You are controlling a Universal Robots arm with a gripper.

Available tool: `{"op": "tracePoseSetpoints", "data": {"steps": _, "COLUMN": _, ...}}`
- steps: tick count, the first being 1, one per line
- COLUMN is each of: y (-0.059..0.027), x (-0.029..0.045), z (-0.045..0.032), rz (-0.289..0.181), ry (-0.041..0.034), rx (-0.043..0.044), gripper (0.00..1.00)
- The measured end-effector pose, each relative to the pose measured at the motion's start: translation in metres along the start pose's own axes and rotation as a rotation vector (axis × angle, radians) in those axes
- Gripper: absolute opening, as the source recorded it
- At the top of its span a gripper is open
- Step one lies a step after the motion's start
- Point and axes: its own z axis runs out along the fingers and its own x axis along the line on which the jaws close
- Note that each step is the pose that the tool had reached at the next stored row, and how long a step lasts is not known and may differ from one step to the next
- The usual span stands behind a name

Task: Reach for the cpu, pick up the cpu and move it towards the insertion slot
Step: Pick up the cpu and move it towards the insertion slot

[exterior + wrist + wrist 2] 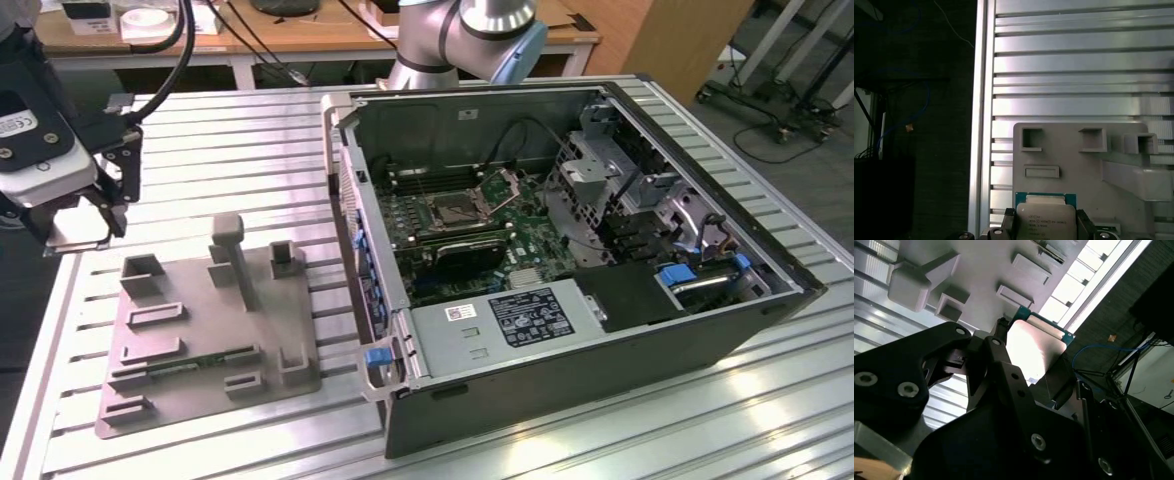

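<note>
Pincer [1046,232] on cpu [1046,216] edges, fixture [1074,167] near — apart

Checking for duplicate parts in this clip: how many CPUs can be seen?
1: the cpu, clamped in the gripper by the grey fixture. The insertion slot looks empty, though the case could hide others.

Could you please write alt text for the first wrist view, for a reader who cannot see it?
The gripper holds the cpu between its fingers over the grey fixture, which lies on the slatted metal table.
</note>
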Motion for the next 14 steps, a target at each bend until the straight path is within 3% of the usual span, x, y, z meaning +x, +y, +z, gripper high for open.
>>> {"op": "tracePoseSetpoints", "data": {"steps": 6, "y": 0.0001, "x": 0.0, "z": -0.0015, "rz": 0.0, "ry": 0.0003, "rx": 0.0001, "gripper": 0.55}}
{"op": "tracePoseSetpoints", "data": {"steps": 14, "y": 0.001, "x": 0.0003, "z": -0.0118, "rz": 0.0, "ry": 0.0001, "rx": 0.0, "gripper": 0.55}}
